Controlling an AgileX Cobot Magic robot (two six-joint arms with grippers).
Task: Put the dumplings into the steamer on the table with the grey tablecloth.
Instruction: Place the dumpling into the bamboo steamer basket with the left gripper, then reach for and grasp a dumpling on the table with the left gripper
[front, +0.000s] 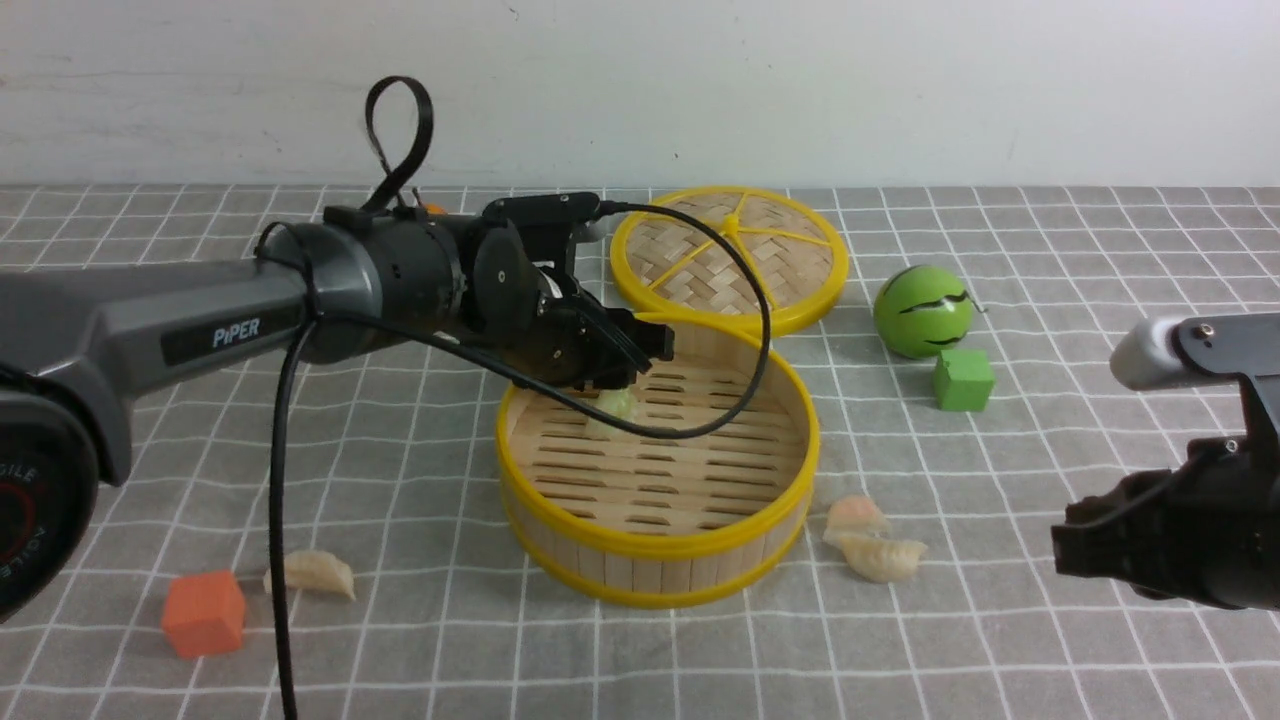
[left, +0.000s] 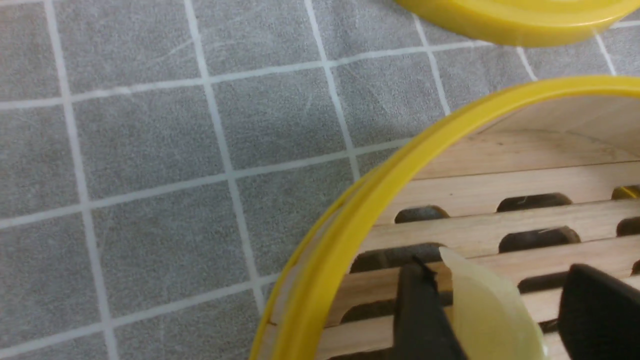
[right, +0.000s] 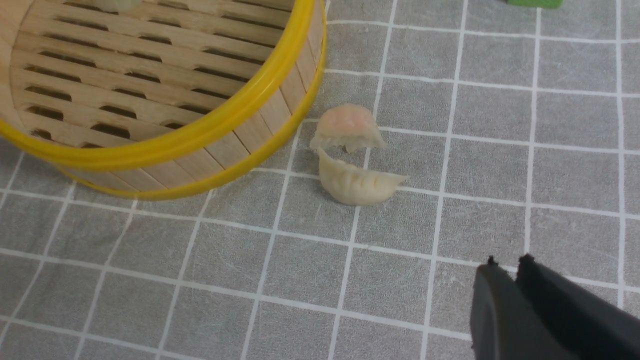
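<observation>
The steamer (front: 655, 545) stands upright on the grey tablecloth (front: 1050, 250), and everything here is placed from it. The left gripper (front: 640, 365) reaches in over the steamer's far left rim, its jaws apart. A pale green dumpling (left: 490, 310) sits between the two black fingers (left: 420, 300) on the slotted floor, close to the steamer's far left wall. In the left wrist view one finger is against the dumpling and a thin gap shows on the other side, so it is not squeezed.

Three dumplings lie outside the steamer on the cloth. A pinkish dumpling (right: 347, 127) and a cream dumpling (right: 357, 182) lie just beside the near right wall, touching each other. Another cream dumpling (front: 312, 574) lies well to the steamer's left, near an orange cube (front: 204, 612).

The right gripper (right: 505, 267) hovers over the cloth to the steamer's right, beyond the pair, with its jaws pressed together and nothing between them.

The woven lid (front: 730, 260) lies flat just behind the steamer. A green ball (front: 922, 310) and a green cube (front: 963, 380) sit to the steamer's far right
</observation>
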